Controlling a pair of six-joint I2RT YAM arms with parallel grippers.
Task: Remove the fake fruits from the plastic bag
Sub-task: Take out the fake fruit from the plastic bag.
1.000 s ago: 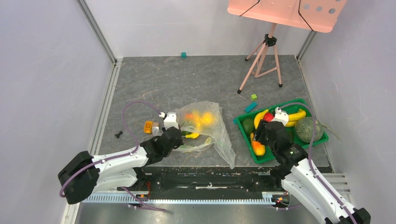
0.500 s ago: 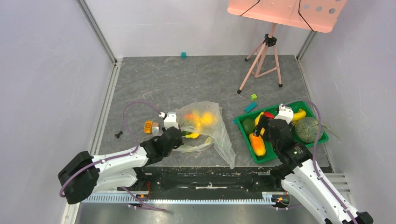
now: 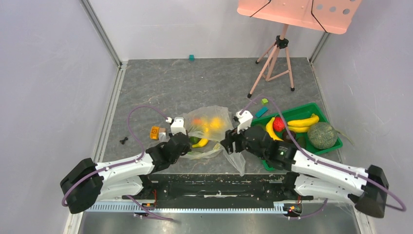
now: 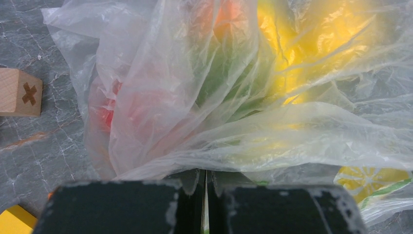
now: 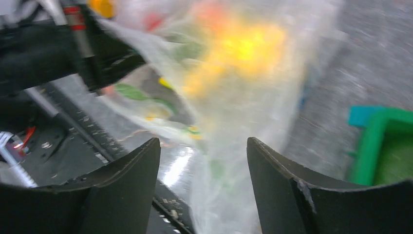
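This is a robotics lab cell. Plain white panels (image 3: 48, 73) in aluminium framing wall in a grey table (image 3: 195, 83), with a tripod (image 3: 279, 48) carrying a pink board (image 3: 297, 12) at the back.

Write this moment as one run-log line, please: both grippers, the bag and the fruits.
left gripper: shut on plastic bag | right gripper: open, empty, at bag's edge | fake fruits: some inside bag

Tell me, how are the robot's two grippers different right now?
The left gripper is shut, pinching the plastic bag; the right gripper is open and holds nothing. The left gripper is at the bag's left side, the right gripper at its right side. Both are black and face the bag.
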